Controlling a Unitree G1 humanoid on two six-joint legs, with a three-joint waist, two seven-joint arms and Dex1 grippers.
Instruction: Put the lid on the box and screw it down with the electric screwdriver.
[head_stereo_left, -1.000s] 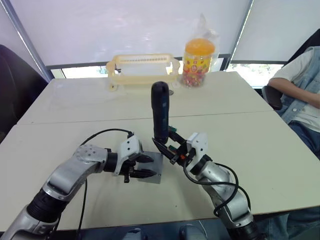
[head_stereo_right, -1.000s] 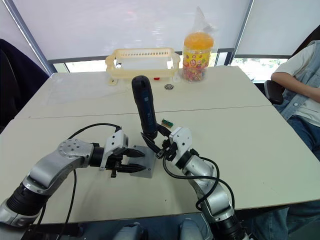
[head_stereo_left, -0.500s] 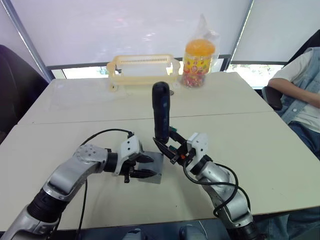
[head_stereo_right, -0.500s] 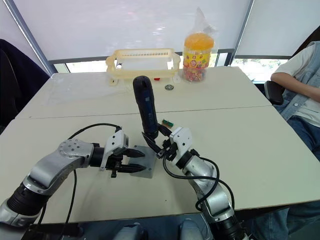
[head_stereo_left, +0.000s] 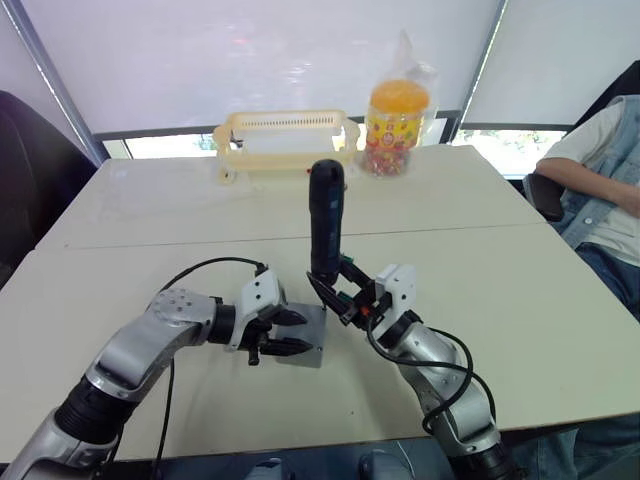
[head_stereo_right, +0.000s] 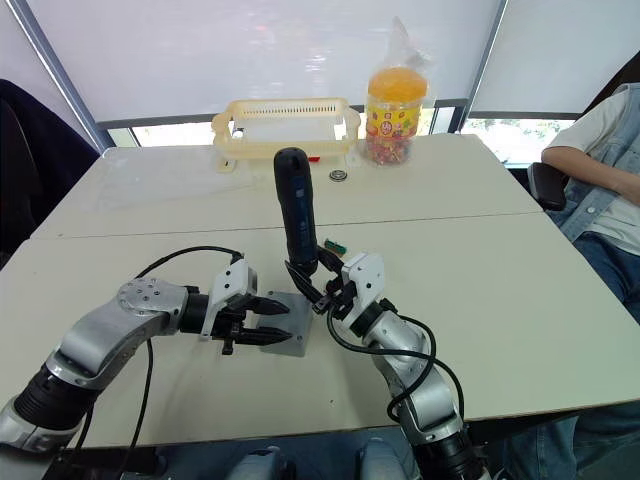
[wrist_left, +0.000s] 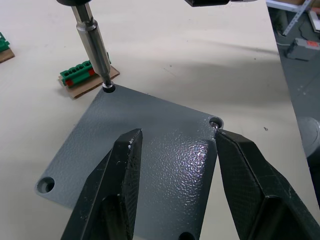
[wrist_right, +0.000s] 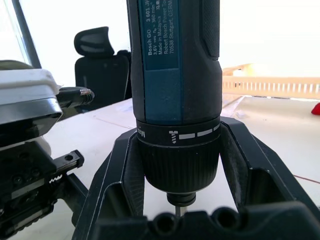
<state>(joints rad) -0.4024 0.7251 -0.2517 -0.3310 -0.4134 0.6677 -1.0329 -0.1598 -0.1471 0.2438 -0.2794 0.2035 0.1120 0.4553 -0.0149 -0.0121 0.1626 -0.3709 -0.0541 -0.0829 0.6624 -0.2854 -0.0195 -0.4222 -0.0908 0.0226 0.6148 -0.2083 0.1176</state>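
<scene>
Right gripper (head_stereo_right: 318, 290) grips the electric screwdriver (head_stereo_right: 296, 215) around its lower collar, both black fingers clamped against the barrel, the tool standing nearly upright with a slight lean. Its metal bit (wrist_left: 95, 47) sits in the screw hole at one far corner of the lid (wrist_left: 150, 165). Left gripper (head_stereo_right: 262, 322) has its fingers (wrist_left: 117, 185) spread moderately and laid over the lid's near side, their tips over its textured surface; whether they press on it I cannot tell. The lid lies flat over the box (head_stereo_left: 305, 352), near the middle of the near table (head_stereo_right: 520, 300), between the two arms.

Risks, as I judge them: the bit may slip out of the corner hole if the tool tilts further, since the hold is low on a tall, top-heavy body. If the driver spins without the left fingers bearing down, torque could turn lid and box together on the smooth tabletop. Two other corner holes show no screw head, so the lid could lift or shift off the box while only one corner is worked.

Just beyond the lid's far edge lies a small green terminal block (wrist_left: 85, 80) on a tan base, close to the bit; a sideways slip would strike it. Farther off stand a pale yellow basket (head_stereo_right: 285, 125) and a jar of sweets (head_stereo_right: 396, 110) with an orange lid, close together. A seated person (head_stereo_right: 600, 170) is at the far right, clear of the work.
</scene>
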